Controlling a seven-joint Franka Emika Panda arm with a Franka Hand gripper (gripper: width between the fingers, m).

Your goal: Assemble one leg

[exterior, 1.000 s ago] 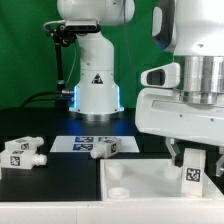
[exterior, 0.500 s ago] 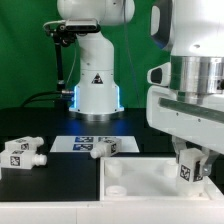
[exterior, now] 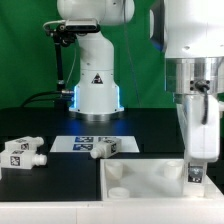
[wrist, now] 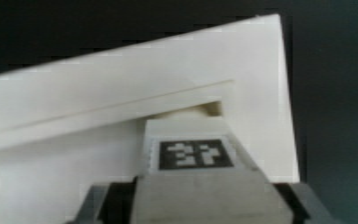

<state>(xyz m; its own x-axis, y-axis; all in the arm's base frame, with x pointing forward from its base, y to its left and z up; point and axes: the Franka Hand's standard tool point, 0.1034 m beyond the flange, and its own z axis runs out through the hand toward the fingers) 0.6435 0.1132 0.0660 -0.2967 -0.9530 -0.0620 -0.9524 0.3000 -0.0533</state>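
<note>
My gripper (exterior: pixel 196 163) hangs at the exterior view's right, shut on a white leg (exterior: pixel 195 173) with a black-and-white tag. The leg stands upright over the near right corner of the large flat white panel (exterior: pixel 140 183). In the wrist view the leg (wrist: pixel 197 150) sits between my two dark fingers (wrist: pixel 110 202), its tag facing the camera and its far end at the panel (wrist: pixel 105 100). Whether its peg is in a hole is hidden. Two more legs (exterior: pixel 22 153) (exterior: pixel 108 147) lie on the table at the left.
The marker board (exterior: pixel 68 143) lies behind the loose legs, in front of the arm's white base (exterior: pixel 97 92). A green backdrop stands behind. The table is black.
My wrist has turned about its vertical axis while staying over the panel's right corner. The leg's tag still faces the camera in the exterior view.
</note>
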